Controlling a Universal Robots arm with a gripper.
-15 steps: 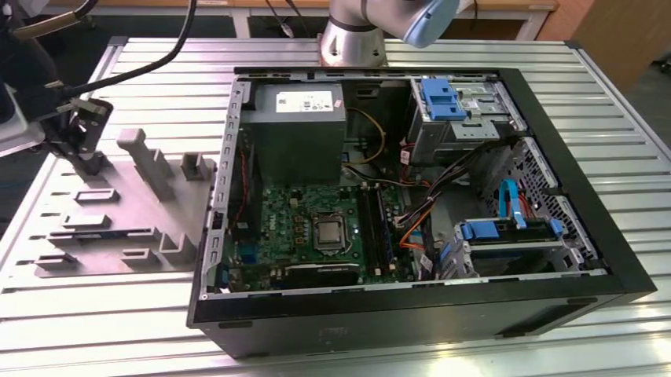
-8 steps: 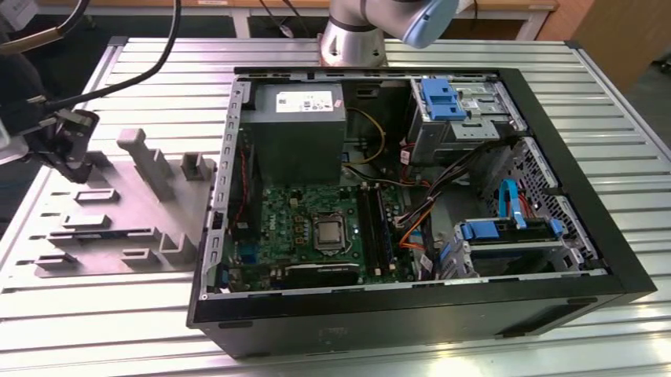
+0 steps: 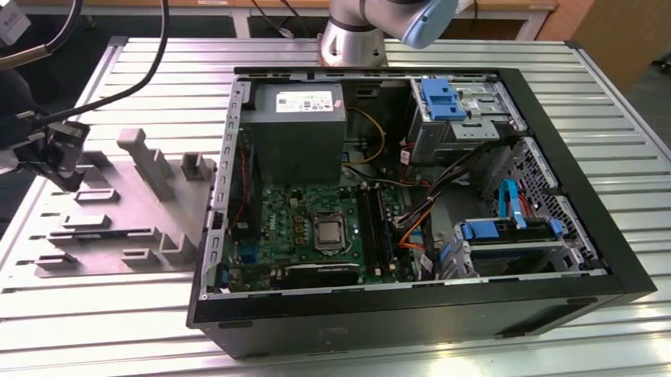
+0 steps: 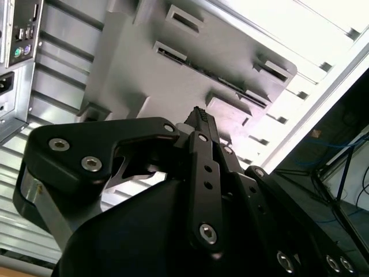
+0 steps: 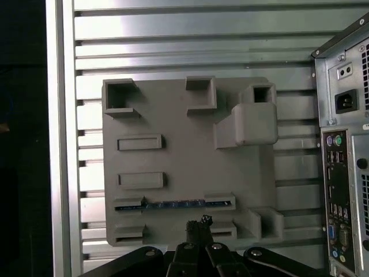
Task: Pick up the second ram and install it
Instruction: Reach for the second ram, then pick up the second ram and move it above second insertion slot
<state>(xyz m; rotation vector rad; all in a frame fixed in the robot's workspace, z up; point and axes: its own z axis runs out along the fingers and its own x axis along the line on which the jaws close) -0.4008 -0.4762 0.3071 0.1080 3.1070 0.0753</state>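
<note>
Second ram (image 5: 173,203) stands on its edge in a long slot of the grey fixture (image 5: 179,167), with only its blue-green top edge showing between the two raised ends of the slot. The other pockets in the fixture that I can see into look bare, and a blocky upright rises from one corner of it.

Well above the fixture hangs the gripper (image 5: 199,222), fingertips drawn together with nothing between them, clear of the stick and not touching it. In the exterior view the gripper (image 3: 63,157) sits over the fixture's edge at that view's left.

Beside the fixture lies the open computer case (image 3: 587,259), its side panel off. Inside it are the green motherboard (image 3: 304,228) with its bare processor, the grey power supply (image 3: 298,126) above that, blue drive brackets (image 3: 441,98), and a tangle of coloured cables (image 3: 419,212) between them.

Everything rests on a ribbed aluminium table (image 3: 105,314). The arm's base (image 3: 351,43) is mounted at the far edge, with wooden furniture (image 3: 618,31) beyond it.
</note>
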